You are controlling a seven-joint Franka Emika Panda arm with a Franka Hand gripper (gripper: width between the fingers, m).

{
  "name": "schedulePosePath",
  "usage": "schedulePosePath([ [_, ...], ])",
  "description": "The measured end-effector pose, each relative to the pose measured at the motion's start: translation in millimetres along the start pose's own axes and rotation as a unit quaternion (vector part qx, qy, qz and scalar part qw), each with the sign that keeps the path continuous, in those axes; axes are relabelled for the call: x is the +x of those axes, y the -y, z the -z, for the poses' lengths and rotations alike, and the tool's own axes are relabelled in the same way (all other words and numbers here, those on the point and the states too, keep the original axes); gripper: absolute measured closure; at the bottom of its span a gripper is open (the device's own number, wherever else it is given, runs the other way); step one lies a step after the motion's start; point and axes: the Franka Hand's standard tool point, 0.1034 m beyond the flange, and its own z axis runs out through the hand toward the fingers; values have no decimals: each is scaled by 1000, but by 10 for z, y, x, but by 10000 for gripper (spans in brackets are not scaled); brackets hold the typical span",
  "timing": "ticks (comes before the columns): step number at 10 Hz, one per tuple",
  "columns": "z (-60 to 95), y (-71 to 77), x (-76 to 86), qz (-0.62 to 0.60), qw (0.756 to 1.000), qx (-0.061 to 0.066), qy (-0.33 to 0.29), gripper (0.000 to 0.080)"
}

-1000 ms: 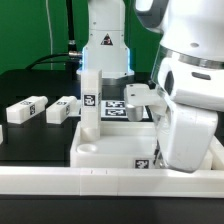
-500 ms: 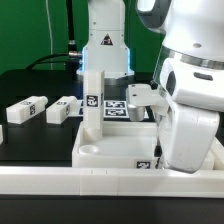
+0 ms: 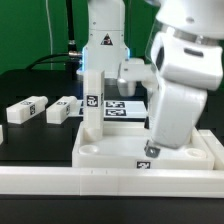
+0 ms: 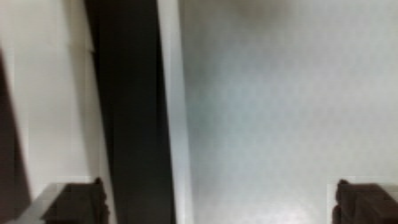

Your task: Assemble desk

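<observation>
The white tray-like tabletop (image 3: 115,157) lies at the front of the black table. One white leg (image 3: 91,105) stands upright in its corner on the exterior view's left. Two loose tagged legs (image 3: 27,108) (image 3: 64,110) lie on the table further to that side. A fourth leg is not in view. My gripper (image 3: 152,152) points down over the tabletop's front rim, right of centre. In the wrist view my gripper (image 4: 217,205) is open, its dark fingertips (image 4: 71,202) wide apart over a white surface (image 4: 267,100) with a dark band beside it. Nothing is between them.
The marker board (image 3: 120,108) lies behind the tabletop, at the foot of the arm's base. A long white rail (image 3: 60,180) runs along the front edge of the table. The arm's bulky white body hides part of the tabletop's right side.
The arm has swung toward the exterior view's left and tilted. The gripper has moved up and slightly left, still right of the tabletop's centre. The tabletop and its standing leg have shifted slightly right; the loose legs have not moved.
</observation>
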Motion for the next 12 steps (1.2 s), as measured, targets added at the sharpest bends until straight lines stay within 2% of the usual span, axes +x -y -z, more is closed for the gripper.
schedulePosePath([
  [2,217,-45,-239,-12,1000,-15,2,151],
  [3,302,-18,-359,-16,1000,-20,4,151],
  [9,275,-2,-395,-48,999,-18,7,151],
  [11,264,1,-414,-133,991,-16,6,151],
  [12,260,-14,-502,-181,983,-9,8,151],
])
